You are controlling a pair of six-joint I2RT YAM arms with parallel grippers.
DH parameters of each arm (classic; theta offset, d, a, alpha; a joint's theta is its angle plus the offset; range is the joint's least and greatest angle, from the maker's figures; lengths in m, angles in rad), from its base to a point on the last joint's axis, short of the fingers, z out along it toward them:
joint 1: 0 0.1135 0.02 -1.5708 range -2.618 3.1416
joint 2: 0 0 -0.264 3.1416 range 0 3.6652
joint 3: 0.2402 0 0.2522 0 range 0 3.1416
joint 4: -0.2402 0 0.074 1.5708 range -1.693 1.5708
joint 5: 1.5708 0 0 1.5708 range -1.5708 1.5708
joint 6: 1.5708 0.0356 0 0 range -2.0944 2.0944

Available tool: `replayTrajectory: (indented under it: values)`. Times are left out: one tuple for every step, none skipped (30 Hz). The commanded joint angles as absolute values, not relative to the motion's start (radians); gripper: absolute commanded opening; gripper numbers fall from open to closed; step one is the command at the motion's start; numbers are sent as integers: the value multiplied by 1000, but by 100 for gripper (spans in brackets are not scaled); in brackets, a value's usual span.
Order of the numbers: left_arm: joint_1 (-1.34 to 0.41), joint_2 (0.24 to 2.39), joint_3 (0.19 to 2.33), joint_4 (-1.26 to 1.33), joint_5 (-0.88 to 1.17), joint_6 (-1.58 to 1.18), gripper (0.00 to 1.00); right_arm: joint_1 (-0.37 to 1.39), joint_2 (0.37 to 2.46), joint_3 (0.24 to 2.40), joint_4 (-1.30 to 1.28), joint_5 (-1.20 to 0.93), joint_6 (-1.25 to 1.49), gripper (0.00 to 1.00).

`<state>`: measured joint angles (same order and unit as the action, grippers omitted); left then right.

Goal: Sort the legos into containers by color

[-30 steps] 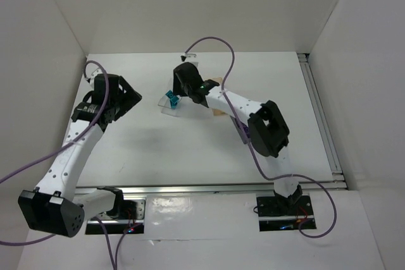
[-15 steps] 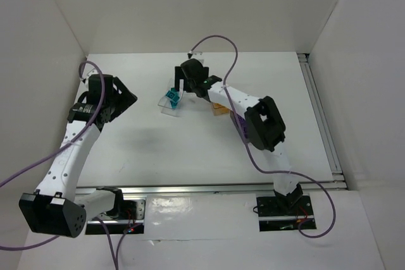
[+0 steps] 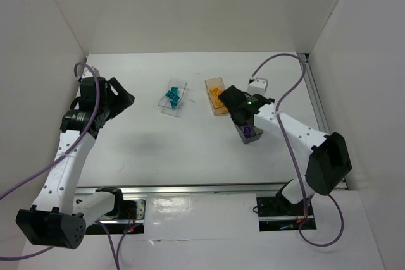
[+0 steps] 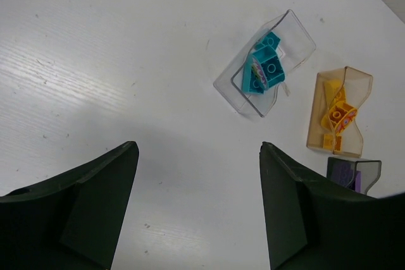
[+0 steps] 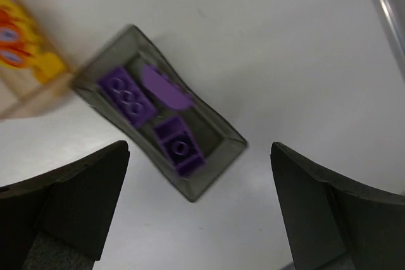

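Top external: I see teal legos [image 3: 171, 95] in the clear tray [image 3: 167, 110] and orange legos [image 3: 216, 92] in the tan box [image 3: 210, 83].

Left wrist: the left gripper [image 4: 197, 150] gapes empty.

Right wrist: the right gripper [image 5: 199, 148], spread empty, hovers over purple legos [image 5: 130, 96] in the dark grey box [image 5: 212, 184].

I judge the sorting done; next, pull both arms back.

White table [image 3: 190, 150]; white walls [image 3: 202, 4] around it; metal rail [image 3: 209, 188] along its near edge.

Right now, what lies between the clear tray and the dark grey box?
The tan box, holding orange legos, lies between the clear tray and the dark grey box. The left wrist view shows it best.
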<state>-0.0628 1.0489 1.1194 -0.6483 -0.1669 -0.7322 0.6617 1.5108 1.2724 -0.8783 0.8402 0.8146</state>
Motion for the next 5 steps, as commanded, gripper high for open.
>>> replayTrajectory:
  values:
    - [-52, 1029, 1118, -609, -115, -703, 84, 666, 1422, 1157, -1058, 925, 942, 100]
    - [-52, 1029, 1127, -609, -86, -703, 84, 666, 1402, 1141, -1042, 925, 942, 100]
    - [-52, 1029, 1127, -609, -72, -693, 84, 666, 1381, 1126, -1023, 913, 928, 100]
    - [-52, 1029, 1138, -609, -61, -693, 84, 666, 1358, 1093, -1003, 904, 913, 100]
    - [-52, 1029, 1138, -609, -51, -684, 84, 666, 1312, 1082, -988, 893, 913, 100]
